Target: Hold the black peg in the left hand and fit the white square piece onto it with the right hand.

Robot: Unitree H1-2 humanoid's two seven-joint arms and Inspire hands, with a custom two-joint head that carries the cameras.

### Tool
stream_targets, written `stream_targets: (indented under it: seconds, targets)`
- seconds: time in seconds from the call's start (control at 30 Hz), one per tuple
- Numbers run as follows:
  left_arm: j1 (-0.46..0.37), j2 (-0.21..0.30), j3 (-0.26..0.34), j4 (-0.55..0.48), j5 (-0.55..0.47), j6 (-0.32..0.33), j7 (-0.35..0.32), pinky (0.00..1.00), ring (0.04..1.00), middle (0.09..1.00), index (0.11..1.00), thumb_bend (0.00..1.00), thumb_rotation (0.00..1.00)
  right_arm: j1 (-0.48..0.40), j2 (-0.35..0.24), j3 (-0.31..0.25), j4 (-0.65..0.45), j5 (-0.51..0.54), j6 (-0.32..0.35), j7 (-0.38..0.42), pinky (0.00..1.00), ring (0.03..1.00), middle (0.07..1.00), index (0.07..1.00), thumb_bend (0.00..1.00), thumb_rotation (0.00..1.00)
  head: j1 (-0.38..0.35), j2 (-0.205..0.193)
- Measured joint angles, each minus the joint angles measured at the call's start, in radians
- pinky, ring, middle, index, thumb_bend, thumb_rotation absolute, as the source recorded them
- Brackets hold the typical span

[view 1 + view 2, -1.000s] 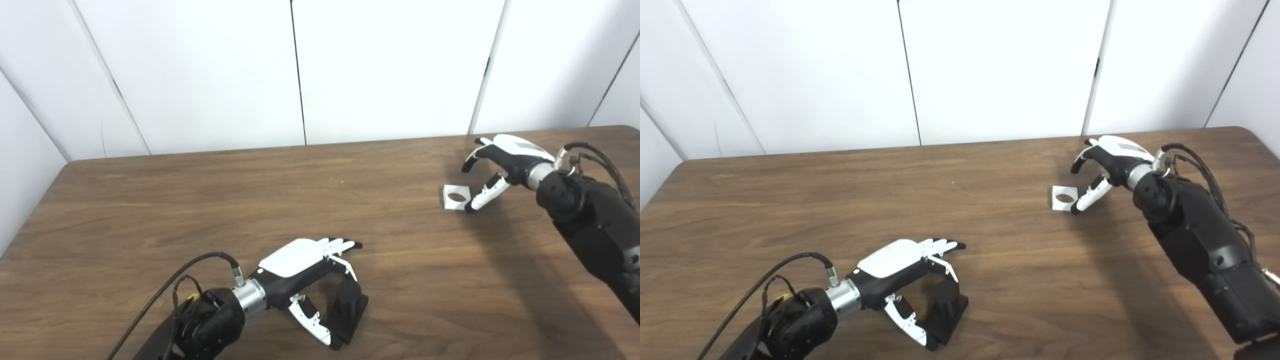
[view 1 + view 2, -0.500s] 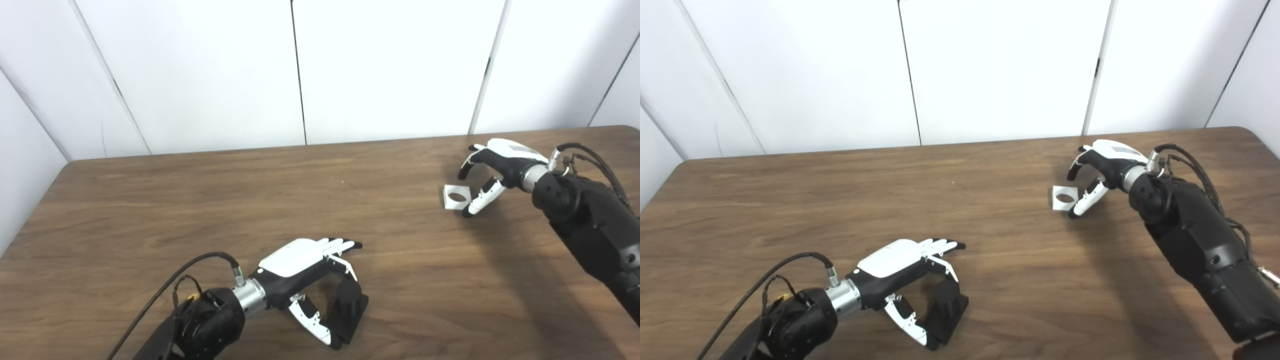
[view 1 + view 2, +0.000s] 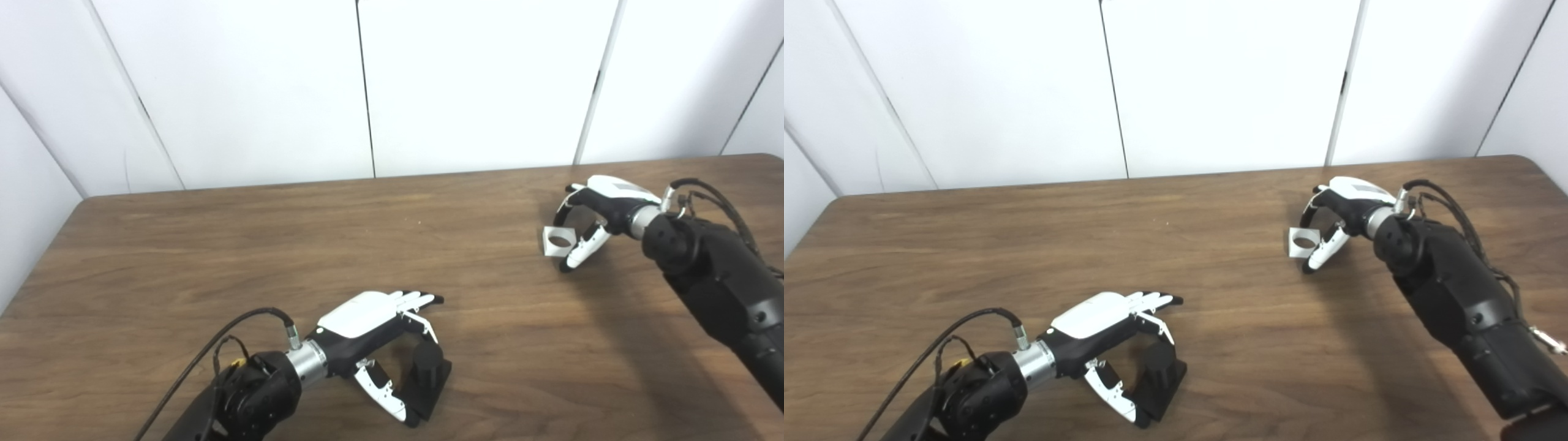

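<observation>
The black peg [image 3: 429,375], on a square black base, stands on the wooden table [image 3: 245,257] near the front edge. My left hand [image 3: 366,318] is open around it: the fingers [image 3: 422,300] stretch out flat beyond the peg and the thumb [image 3: 383,392] lies on its near side, at the base. The white square piece [image 3: 558,241], with a round hole, lies on the table at the right. My right hand [image 3: 603,197] arches over it, curled fingers on its far side and thumb on its near right edge. Whether they press it I cannot tell.
White wall panels [image 3: 478,86] stand behind the table's far edge. A black cable [image 3: 208,355] loops from my left wrist. My right forearm [image 3: 716,275] lies across the table's right side.
My right hand has moved left and down over the white piece, and its fingers have curled closer around it. The piece, the peg and my left hand have not moved.
</observation>
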Motion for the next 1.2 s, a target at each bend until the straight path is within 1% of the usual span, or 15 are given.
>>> stream_targets:
  seconds: [0.2, 0.33, 0.47, 0.83, 0.87, 0.9, 0.97, 1.2]
  targets:
    - [0.000, 0.000, 0.001, 0.000, 0.000, 0.001, 0.000, 1.00, 1.000, 1.000, 0.579, 0.94, 0.30, -0.005, 0.005, 0.003, 0.021, -0.009, -0.011, -0.019, 1.00, 1.000, 0.972, 0.677, 0.86, 0.23, 0.005, 0.000]
    - [0.000, 0.000, 0.002, -0.001, 0.000, 0.005, -0.001, 1.00, 1.000, 1.000, 0.581, 0.94, 0.29, -0.007, 0.010, 0.004, 0.031, -0.013, -0.023, -0.035, 1.00, 1.000, 0.972, 0.680, 0.86, 0.23, 0.006, 0.002]
    - [0.000, 0.000, 0.003, -0.004, 0.000, 0.014, -0.006, 1.00, 1.000, 1.000, 0.579, 0.94, 0.30, -0.008, 0.012, 0.004, 0.031, -0.014, -0.023, -0.037, 1.00, 1.000, 0.969, 0.675, 0.86, 0.23, 0.006, 0.002]
    - [0.000, 0.000, 0.003, -0.004, 0.000, 0.015, -0.006, 1.00, 1.000, 1.000, 0.572, 0.93, 0.29, -0.008, 0.016, 0.001, 0.031, -0.008, -0.030, -0.045, 1.00, 1.000, 0.955, 0.602, 0.83, 0.17, 0.012, 0.006]
    - [0.000, 0.000, 0.003, -0.004, 0.000, 0.015, -0.006, 1.00, 1.000, 1.000, 0.569, 0.93, 0.29, -0.008, 0.017, 0.000, 0.031, -0.007, -0.032, -0.046, 1.00, 1.000, 0.952, 0.537, 0.65, 0.16, 0.012, 0.006]
    - [0.000, 0.000, 0.003, -0.004, 0.000, 0.015, -0.006, 1.00, 1.000, 1.000, 0.569, 0.93, 0.29, -0.008, 0.018, 0.000, 0.031, -0.007, -0.033, -0.046, 1.00, 1.000, 0.944, 0.506, 0.57, 0.15, 0.014, 0.008]
    - [0.000, 0.000, 0.004, -0.004, 0.000, 0.015, -0.006, 1.00, 1.000, 1.000, 0.566, 0.93, 0.28, -0.008, 0.018, 0.000, 0.031, -0.006, -0.038, -0.046, 1.00, 1.000, 0.937, 0.494, 0.53, 0.15, 0.014, 0.008]
    - [-0.001, 0.000, 0.006, -0.004, -0.001, 0.019, -0.012, 1.00, 1.000, 1.000, 0.560, 0.93, 0.28, -0.008, 0.019, 0.001, 0.040, -0.002, -0.077, -0.050, 1.00, 1.000, 0.931, 0.491, 0.52, 0.14, 0.020, 0.008]
